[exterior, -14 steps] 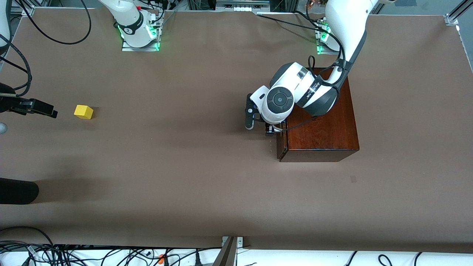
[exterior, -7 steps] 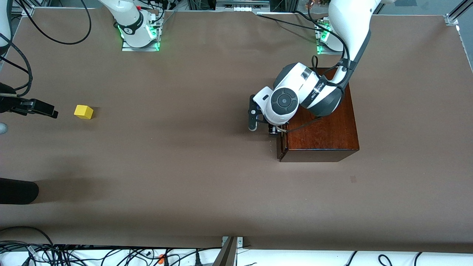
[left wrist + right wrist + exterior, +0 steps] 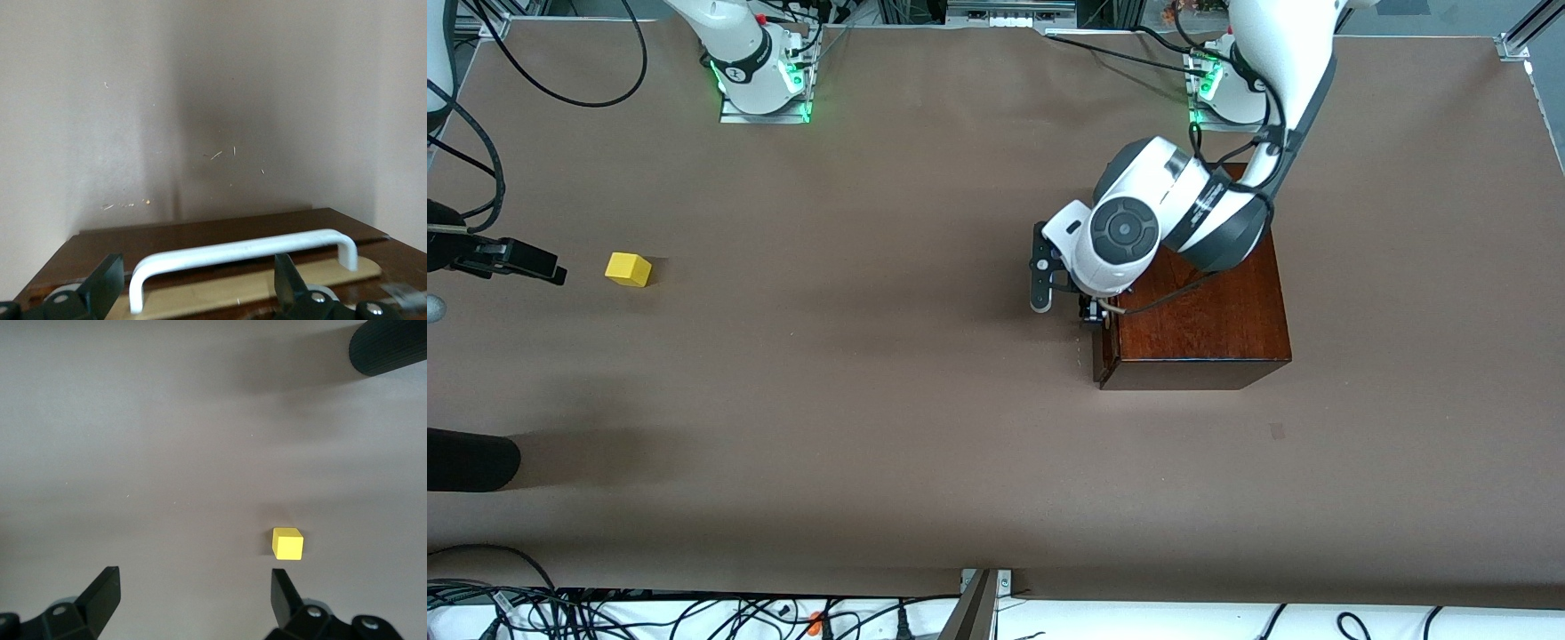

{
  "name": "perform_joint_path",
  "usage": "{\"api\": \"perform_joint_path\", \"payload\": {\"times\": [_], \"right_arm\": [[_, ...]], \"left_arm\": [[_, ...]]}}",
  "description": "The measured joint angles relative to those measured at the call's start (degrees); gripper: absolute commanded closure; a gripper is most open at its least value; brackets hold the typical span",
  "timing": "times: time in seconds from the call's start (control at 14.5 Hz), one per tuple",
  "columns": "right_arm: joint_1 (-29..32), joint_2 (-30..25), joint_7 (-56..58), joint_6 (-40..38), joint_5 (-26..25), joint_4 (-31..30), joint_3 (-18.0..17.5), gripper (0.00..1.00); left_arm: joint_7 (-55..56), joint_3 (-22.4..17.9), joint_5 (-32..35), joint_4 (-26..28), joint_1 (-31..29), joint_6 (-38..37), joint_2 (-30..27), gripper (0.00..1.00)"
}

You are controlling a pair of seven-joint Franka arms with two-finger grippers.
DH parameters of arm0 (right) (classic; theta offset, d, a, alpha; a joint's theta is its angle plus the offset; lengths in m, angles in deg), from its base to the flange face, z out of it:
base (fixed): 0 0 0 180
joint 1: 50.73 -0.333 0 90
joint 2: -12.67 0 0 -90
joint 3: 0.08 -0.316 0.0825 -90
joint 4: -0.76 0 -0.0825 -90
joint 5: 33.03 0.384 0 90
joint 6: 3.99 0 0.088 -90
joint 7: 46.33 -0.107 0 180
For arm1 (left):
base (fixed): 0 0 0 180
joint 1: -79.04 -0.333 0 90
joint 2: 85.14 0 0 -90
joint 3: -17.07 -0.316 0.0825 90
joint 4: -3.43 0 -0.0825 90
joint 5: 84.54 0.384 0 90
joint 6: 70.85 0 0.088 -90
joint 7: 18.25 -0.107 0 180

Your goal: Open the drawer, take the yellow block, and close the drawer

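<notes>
Left gripper (image 3: pixel 197 293) hung with its fingers spread, above the white handle (image 3: pixel 240 257) of the drawer (image 3: pixel 1101 351) and in line with its bar, without closing on it. That drawer sat pushed nearly flush in the wooden box (image 3: pixel 1200 307), only a thin strip of pale wood showing under the handle, so nothing inside could be seen. The box stood toward the left arm's end of the table (image 3: pixel 889 427), its drawer front facing the broad bare middle. The left arm reached down over the box top, wrist bent toward the drawer front.

Right gripper (image 3: pixel 193 600) waited with its fingers wide apart and empty, at the table edge by the right arm's end. The yellow block (image 3: pixel 628 268) lay on the bare table just beside it, untouched, well apart from the box, with open room all around.
</notes>
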Motion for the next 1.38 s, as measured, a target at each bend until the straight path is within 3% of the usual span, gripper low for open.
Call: {"api": "perform_joint_path", "payload": {"times": [0.35, 0.69, 1.1, 1.38], "right_arm": [[0.00, 0.00, 0.32, 0.00, 0.00, 0.00, 0.00, 0.00], [0.00, 0.00, 0.32, 0.02, 0.00, 0.00, 0.00, 0.00], [0.00, 0.00, 0.31, 0.06, 0.00, 0.01, 0.00, 0.00], [0.00, -0.01, 0.31, 0.13, 0.00, 0.01, 0.00, 0.00]], "left_arm": [[6.88, -0.22, 0.00, -8.11, -1.78, -13.99, -3.73, 0.00], [20.99, -0.71, 0.00, -12.52, -9.04, -22.26, -8.58, 0.00], [36.14, -1.75, 0.04, -11.76, -16.87, -26.43, -14.88, 0.00], [53.62, -2.02, 0.04, -2.82, -21.97, -22.87, -23.81, 0.00]]}}
